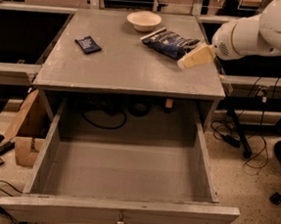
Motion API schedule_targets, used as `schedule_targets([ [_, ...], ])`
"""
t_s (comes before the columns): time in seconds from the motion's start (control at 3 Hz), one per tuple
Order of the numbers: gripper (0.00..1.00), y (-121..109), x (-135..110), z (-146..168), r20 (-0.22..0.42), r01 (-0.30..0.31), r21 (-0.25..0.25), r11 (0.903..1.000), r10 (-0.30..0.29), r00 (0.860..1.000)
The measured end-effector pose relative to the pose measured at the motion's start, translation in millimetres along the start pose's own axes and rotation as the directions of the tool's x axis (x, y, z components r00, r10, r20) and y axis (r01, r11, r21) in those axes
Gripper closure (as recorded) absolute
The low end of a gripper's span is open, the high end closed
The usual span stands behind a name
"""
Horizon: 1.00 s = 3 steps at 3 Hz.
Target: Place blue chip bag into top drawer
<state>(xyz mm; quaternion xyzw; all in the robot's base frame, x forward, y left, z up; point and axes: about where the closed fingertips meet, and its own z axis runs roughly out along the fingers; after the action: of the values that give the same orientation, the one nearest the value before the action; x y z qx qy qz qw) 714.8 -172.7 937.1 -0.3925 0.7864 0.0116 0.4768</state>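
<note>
The blue chip bag (169,42) lies crinkled on the grey table top at the back right, next to a white bowl. The gripper (196,56) is cream coloured and hangs over the table's right side, just right of and in front of the bag, close to it. The white arm (265,29) comes in from the upper right. The top drawer (122,213) is pulled fully out below the table, wide and shallow, with a small metal knob at its front centre. Black cables and a few small things lie at its back.
A white bowl (144,21) stands at the table's back centre. A small flat dark blue packet (88,44) lies at the left. A cardboard box (26,133) sits on the floor left of the drawer. Cables (246,143) run on the floor at the right.
</note>
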Motion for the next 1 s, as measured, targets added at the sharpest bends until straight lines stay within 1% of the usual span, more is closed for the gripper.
schedule_targets([
  [0.33,0.00,-2,2,7,0.006,-0.004,0.004,1.0000,0.004,1.000],
  [0.67,0.00,-7,-1,25,0.030,-0.019,0.001,0.9998,0.019,0.999],
  [1.0,0.00,-28,-8,70,0.073,-0.044,-0.004,0.9990,0.044,0.996],
])
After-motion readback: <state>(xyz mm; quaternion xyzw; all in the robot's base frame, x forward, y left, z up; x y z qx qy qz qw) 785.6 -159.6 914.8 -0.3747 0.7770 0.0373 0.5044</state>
